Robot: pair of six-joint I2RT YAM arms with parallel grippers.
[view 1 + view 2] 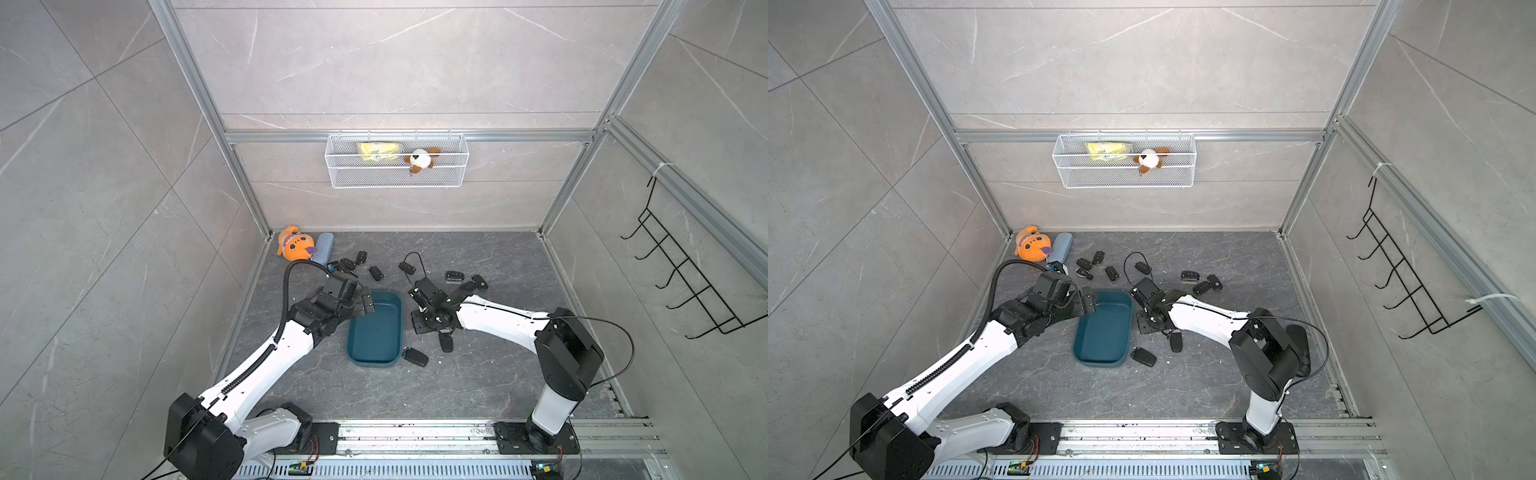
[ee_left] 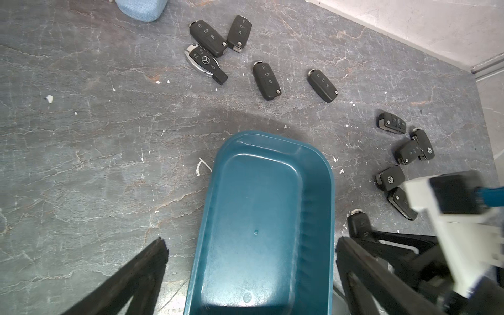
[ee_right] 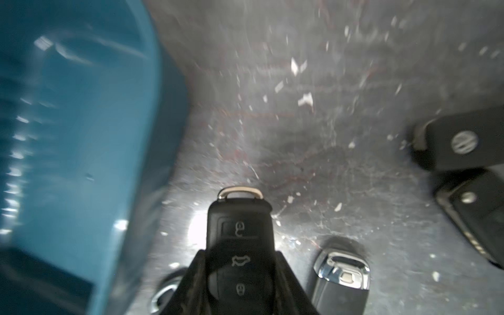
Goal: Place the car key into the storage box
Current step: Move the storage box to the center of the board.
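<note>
Left gripper [image 2: 251, 245]: jaws spread wide, nothing held, hung over 11 o'clock corner of dark teal rounded plastic storage box [image 1: 375, 332]. Box seen empty. Right gripper [image 3: 240, 261]: clamped on black three-button car key [image 3: 240, 229], at box's 3 o'clock, outside rim. Judged: grasp done; transfer and release outstanding.

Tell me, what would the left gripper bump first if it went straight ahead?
Probably the dark teal plastic storage box: the open left gripper points down into it, with nothing in between. Its height above it is unclear.
</note>
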